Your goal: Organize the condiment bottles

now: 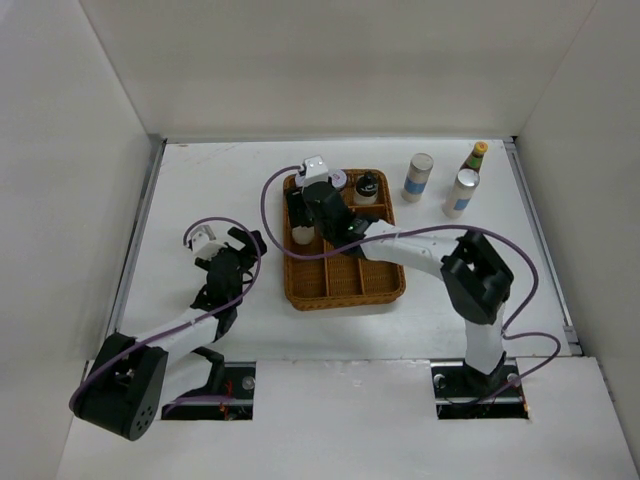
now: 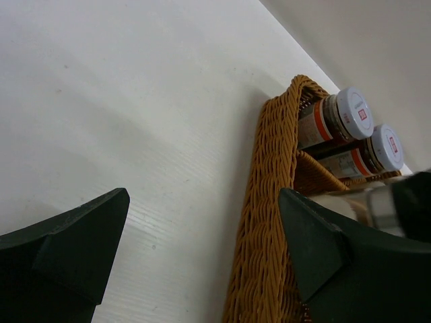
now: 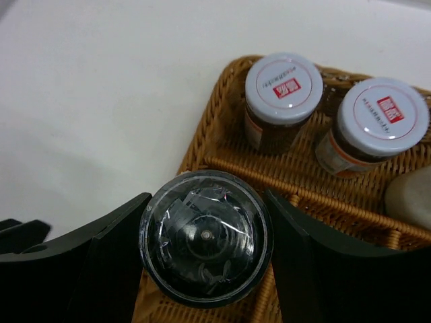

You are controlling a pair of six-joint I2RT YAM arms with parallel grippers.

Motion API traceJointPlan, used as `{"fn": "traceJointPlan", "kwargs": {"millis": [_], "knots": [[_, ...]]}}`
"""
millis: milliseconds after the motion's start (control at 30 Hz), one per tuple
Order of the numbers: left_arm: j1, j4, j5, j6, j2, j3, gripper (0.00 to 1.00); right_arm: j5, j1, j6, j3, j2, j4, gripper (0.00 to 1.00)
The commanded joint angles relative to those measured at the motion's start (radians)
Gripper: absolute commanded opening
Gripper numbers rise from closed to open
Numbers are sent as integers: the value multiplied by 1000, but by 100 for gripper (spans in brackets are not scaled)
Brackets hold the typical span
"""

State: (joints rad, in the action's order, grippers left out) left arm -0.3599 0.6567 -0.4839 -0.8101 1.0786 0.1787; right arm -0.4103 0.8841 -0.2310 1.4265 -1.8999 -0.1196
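My right gripper [image 1: 303,222] [image 3: 207,202] hangs over the left part of the brown wicker tray [image 1: 346,299] [image 3: 205,142], shut on the black-capped bottle [image 3: 202,245] [image 1: 302,238]; its fingers press both sides of the cap. Two white-lidded jars [image 3: 283,87] [image 3: 382,116] stand in the tray's far compartment, also seen from the side in the left wrist view [image 2: 340,118]. A dark-topped jar [image 1: 367,187] stands further right in the tray. On the table to the right are two white-blue cylinders [image 1: 418,177] [image 1: 461,193] and the dark sauce bottle [image 1: 474,156]. My left gripper [image 1: 245,260] [image 2: 203,202] is open and holds nothing, just left of the tray [image 2: 262,222].
The tray's front compartments [image 1: 345,275] show bare wicker. White walls close in the table on the left, back and right. My right arm [image 1: 430,255] stretches across the tray's right side.
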Motion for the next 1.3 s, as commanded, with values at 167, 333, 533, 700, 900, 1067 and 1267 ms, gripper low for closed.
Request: {"fn": "traceJointPlan", "kwargs": {"millis": [167,333,533,700,900,1067,1267], "knots": [[-4,34,27,-17,-8,2,95,-97,-11,74,74,-53,-121,62],[-4,44,25,-15,-12,-2,95,-84,-4,62,20,-35,-120,91],[-6,44,24,-14,-17,-2,95,-10,-41,35,-64,211,-109,100],[-7,46,31,-14,-14,-1,95,7,-243,7,-168,378,-126,100],[-11,49,33,-14,-5,4,95,-22,-513,2,-124,288,-25,100],[-12,54,34,-12,-6,2,95,-27,-599,33,-74,185,11,100],[-15,57,45,-12,12,7,95,4,-642,39,3,79,60,100]]}}
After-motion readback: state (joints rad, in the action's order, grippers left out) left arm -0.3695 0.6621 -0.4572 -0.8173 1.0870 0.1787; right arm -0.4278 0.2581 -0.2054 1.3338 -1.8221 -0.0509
